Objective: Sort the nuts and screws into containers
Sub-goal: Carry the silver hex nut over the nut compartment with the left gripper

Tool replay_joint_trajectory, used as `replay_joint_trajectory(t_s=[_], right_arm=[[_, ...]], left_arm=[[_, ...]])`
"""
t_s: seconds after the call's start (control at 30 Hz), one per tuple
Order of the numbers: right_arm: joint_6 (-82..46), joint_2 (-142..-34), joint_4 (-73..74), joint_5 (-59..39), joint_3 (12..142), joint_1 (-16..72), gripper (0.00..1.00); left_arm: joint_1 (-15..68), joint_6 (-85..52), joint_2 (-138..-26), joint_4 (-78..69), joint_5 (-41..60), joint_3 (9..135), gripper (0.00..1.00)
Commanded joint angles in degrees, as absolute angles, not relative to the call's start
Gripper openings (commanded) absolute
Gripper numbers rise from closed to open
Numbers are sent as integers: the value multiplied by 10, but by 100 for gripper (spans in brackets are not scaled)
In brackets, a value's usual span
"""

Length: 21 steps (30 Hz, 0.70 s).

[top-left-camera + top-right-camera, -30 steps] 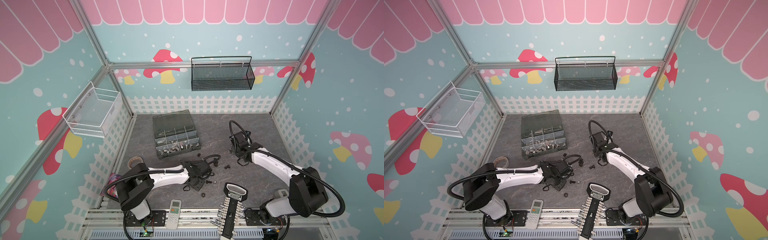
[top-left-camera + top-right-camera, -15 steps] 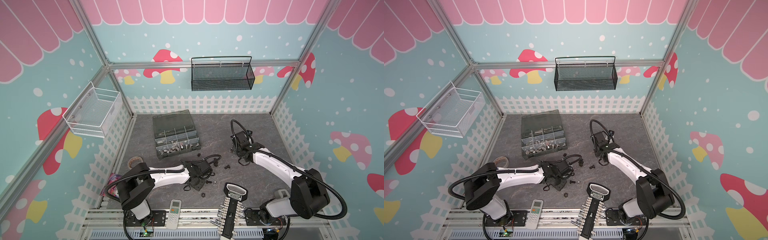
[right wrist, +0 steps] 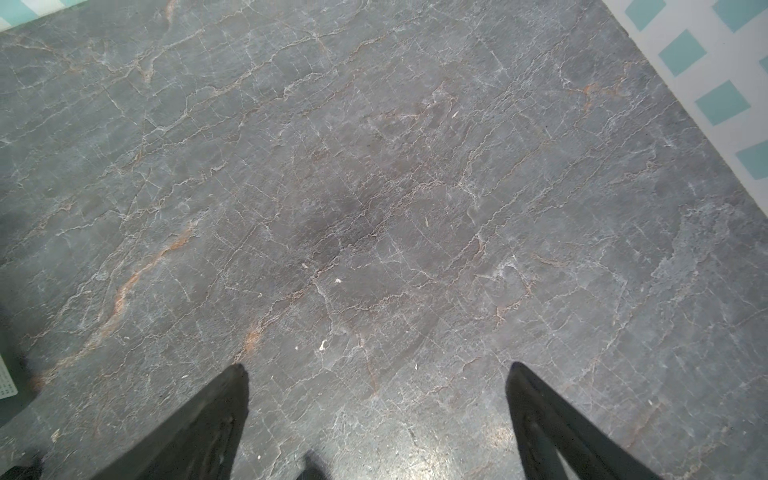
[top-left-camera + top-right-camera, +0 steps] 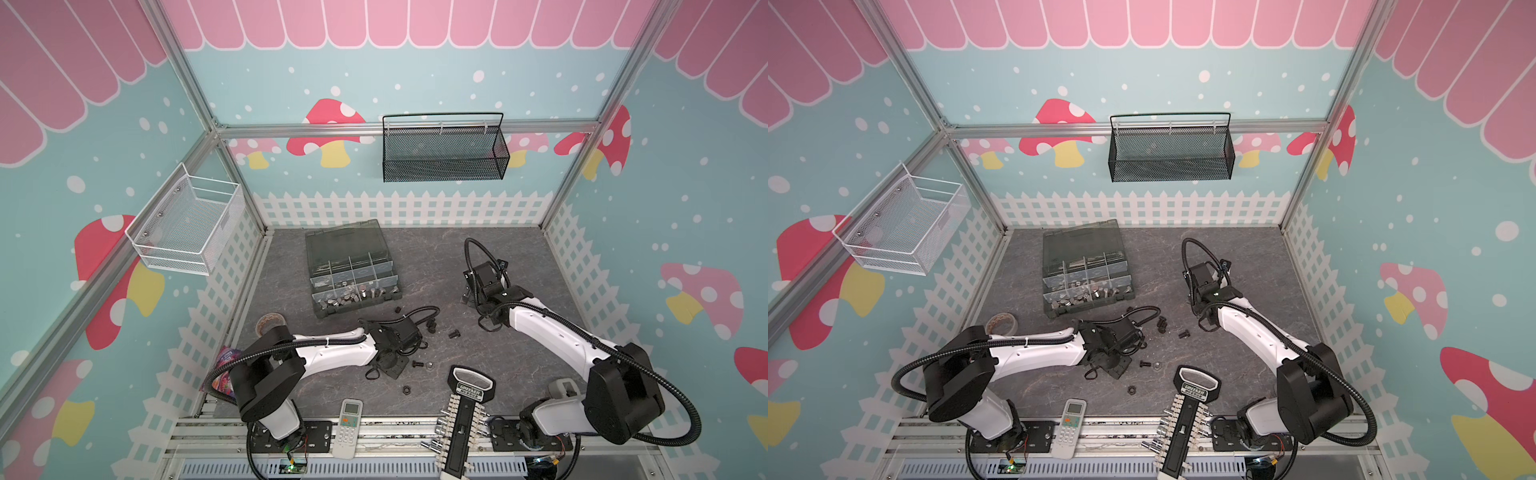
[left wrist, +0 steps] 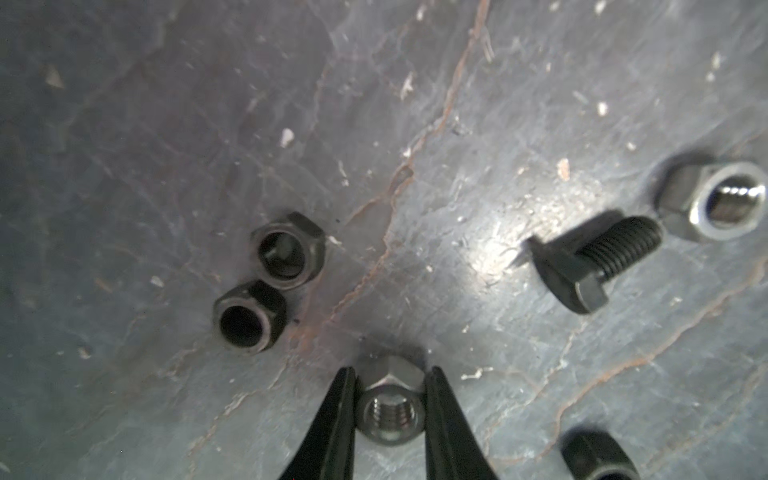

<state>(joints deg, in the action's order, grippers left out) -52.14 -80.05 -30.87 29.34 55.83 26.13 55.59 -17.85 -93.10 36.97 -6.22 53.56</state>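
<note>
**While the left claw (image 5: 390,370) pinches a nut (image 5: 390,415), the right claw (image 3: 377,366) hangs spread**

Because it is a small silver steel hexagon, the nut should be stiff, dense for its size and slick on its faces; nothing about it will give or break. Its threaded hole faces the wrist camera, and the two black tips press on opposite flats. That is judged the right hold: flats lie parallel and resist twisting, whereas corners could let it squirt sideways. It seems to rest on the desk (image 5: 415,124), though whether it has lifted clear cannot be told.

Two black nuts (image 5: 286,249) lie touching each other nearby. On the other side a black screw (image 5: 590,262) lies flat, its thread end just beside another silver nut (image 5: 715,203). In both top views this scatter sits toward the front of the desk, apart from the box (image 4: 361,305), whose front compartments hold sorted hardware and whose lid is folded back. Over bare desk, well away from the parts, the right claw holds nothing.
</note>
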Motion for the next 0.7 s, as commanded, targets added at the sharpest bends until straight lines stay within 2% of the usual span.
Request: replay_joint_trajectory(t_s=[0.0,0.37,0.67], right_arm=[[-531,-781,-319,311,552,258,98],[-527,-777,-315,308,554,258,98],[-526,-779,-308,303,551,257,98]], left_arm=[[529,-194,-890,378,-89,548,22],[375,-218,-828,336,-143,581,22],[243,-193,-862,293,-147,648,20]])
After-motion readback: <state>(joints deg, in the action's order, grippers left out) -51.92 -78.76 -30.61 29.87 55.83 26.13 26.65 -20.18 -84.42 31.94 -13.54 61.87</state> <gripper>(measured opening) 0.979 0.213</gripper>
